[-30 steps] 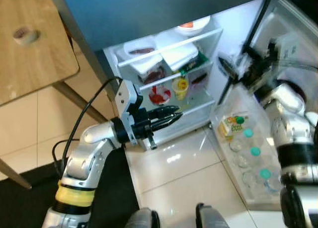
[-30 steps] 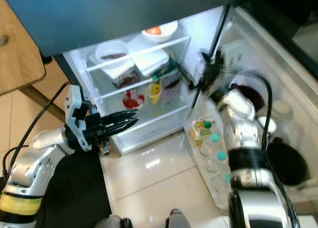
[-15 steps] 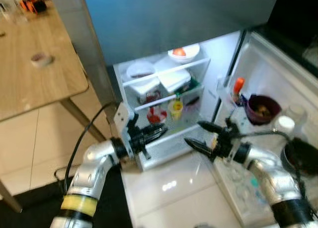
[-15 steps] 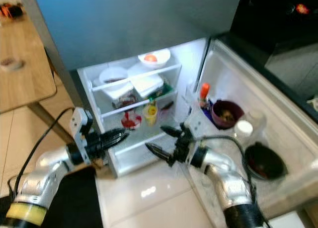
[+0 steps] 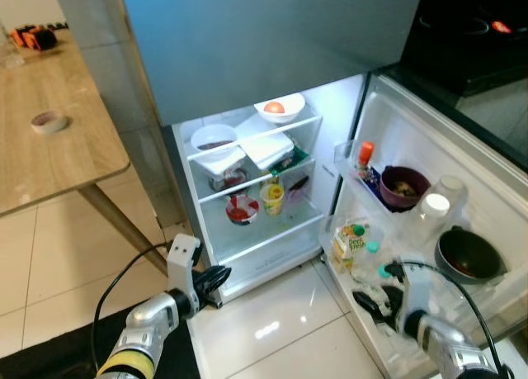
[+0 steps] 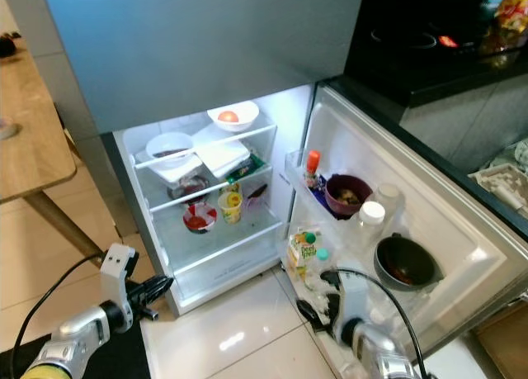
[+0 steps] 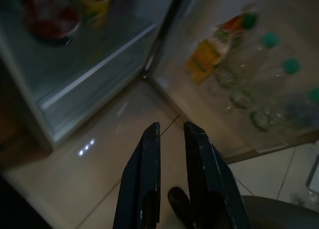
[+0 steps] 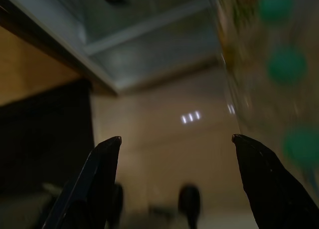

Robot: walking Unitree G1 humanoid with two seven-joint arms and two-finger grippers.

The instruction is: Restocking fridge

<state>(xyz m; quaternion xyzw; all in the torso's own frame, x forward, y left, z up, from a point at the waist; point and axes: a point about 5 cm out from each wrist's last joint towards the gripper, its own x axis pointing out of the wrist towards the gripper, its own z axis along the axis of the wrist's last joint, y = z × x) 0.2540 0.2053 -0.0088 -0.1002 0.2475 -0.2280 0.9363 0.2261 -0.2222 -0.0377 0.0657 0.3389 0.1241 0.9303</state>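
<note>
1. Standing open, the fridge (image 5: 247, 181) is seen at 12 o'clock of the head view, its door (image 5: 462, 189) swung out toward 3 o'clock.
2. Shelf contents are noted: a white bowl with an orange item (image 5: 279, 108) on top, a second white bowl (image 5: 214, 138) at its 8 o'clock, and a red container (image 5: 240, 209) beside a yellow cup (image 5: 271, 196) on a lower shelf.
3. Door racks are recorded holding a red-capped bottle (image 5: 362, 154), a maroon bowl (image 5: 404, 183), a dark pot (image 5: 467, 255), a juice carton (image 5: 351, 240) and green-capped bottles (image 7: 271, 39).
4. The left gripper (image 5: 216, 278) is held low at 7 o'clock, near the fridge's lower edge; its fingers (image 7: 144, 179) are nearly closed and nothing is gripped.
5. The right gripper (image 5: 371, 303) is held at 5 o'clock, just beside the lower door rack; its fingers (image 8: 102, 164) are spread wide and empty.
6. No stock item is held, but restocking is judged already begun.
7. Risk: the spread right fingers could be swept into the bottles, toppling them.
</note>
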